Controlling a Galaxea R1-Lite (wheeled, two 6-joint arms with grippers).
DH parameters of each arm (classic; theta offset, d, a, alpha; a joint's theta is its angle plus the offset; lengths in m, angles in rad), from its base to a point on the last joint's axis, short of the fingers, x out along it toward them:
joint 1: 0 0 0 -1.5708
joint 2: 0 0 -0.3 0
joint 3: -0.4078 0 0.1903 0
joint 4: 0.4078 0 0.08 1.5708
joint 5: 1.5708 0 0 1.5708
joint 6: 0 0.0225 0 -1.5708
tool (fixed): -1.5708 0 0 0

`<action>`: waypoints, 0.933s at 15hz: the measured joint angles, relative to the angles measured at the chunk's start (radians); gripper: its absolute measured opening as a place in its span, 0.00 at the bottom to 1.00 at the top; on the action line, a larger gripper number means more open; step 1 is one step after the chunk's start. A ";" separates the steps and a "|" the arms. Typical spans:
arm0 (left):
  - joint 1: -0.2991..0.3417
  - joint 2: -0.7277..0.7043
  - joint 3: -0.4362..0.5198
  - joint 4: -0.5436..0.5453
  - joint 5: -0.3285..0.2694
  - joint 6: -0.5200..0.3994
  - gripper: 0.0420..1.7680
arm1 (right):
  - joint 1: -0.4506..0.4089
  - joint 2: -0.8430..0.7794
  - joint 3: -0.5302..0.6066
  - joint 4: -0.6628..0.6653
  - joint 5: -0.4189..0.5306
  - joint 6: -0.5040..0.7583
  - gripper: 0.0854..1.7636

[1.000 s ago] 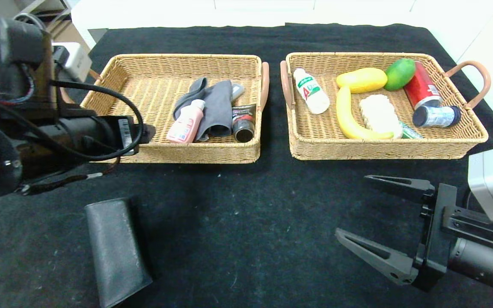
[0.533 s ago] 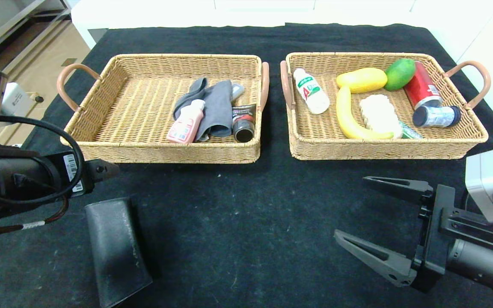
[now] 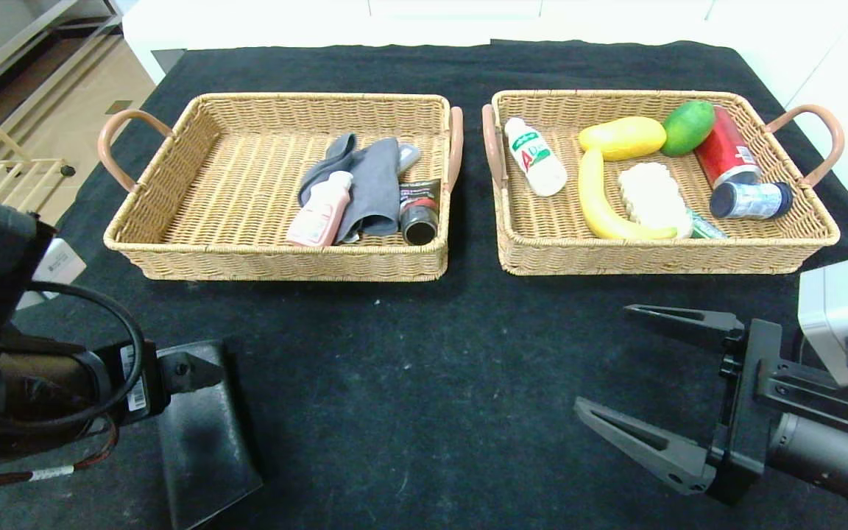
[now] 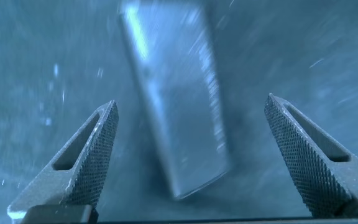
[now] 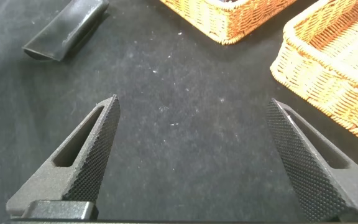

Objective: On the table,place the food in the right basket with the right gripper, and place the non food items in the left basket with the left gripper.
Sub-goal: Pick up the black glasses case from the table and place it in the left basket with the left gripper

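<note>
A: Left gripper [image 4: 191,155] has dropped from beside the left basket [image 3: 174,261] to the near-left table; it now hangs over the black case [image 3: 207,449], fingers spread wide, nothing held.

B: Case position?

A: Flat on the black cloth [image 3: 424,383], near-left, well short of the basket. In the wrist view it lies between the spread fingers, skewed to them.

B: Right side?

A: Right gripper [image 3: 634,372] parked near-right, wide apart, empty. Right basket [image 3: 659,258] holds banana, bottles, cans.

B: Reading?

A: Likely the last loose item; non-food, so the left basket. Descent and closing not yet done.
</note>
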 joint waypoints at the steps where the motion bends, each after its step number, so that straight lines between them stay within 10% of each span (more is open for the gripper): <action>1: 0.000 0.000 0.028 -0.002 -0.017 -0.001 0.96 | 0.000 0.000 0.002 0.000 -0.001 -0.005 0.97; 14: 0.050 0.033 0.149 -0.150 -0.093 0.000 0.97 | 0.006 0.012 0.007 -0.001 -0.001 -0.016 0.97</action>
